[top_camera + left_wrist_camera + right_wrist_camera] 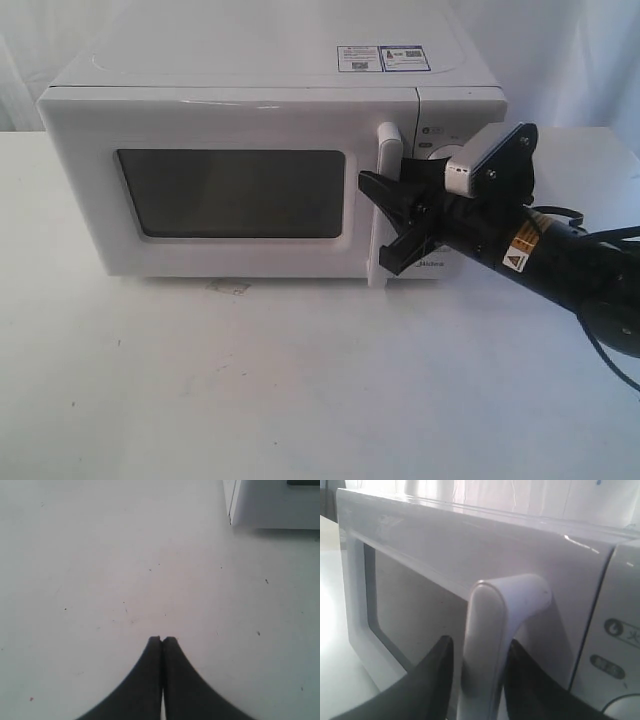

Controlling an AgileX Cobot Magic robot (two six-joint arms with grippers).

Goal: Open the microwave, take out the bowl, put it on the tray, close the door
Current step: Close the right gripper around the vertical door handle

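The white microwave [250,80] stands toward the far edge of the counter [300,400], its front facing the near edge and two stickers [385,57] showing on its top. The door [230,125] lies flush with the cabinet front, its dark window [235,192] giving no view of the inside. The vertical white bar handle [389,140] runs down the door's right side, just beside the knob panel [455,140].

The right arm reaches in from the counter's right edge, level with the front of the oven. Its right tool [385,222] is spread, with one black finger on each side of the handle. From the right wrist view the right tool [477,680] straddles the handle [490,645] a little below its curved upper end. A thin gap shows between the bar and one finger [437,675], while the other finger [525,685] sits so close that contact cannot be told. A small part of the knob panel [615,645], with grey markings, shows beyond the handle.

The left tool [161,640] hangs over bare counter [100,570], its two dark fingertips pressed together with nothing between them. A white lower corner of the microwave [270,505] stands well apart from it on the counter
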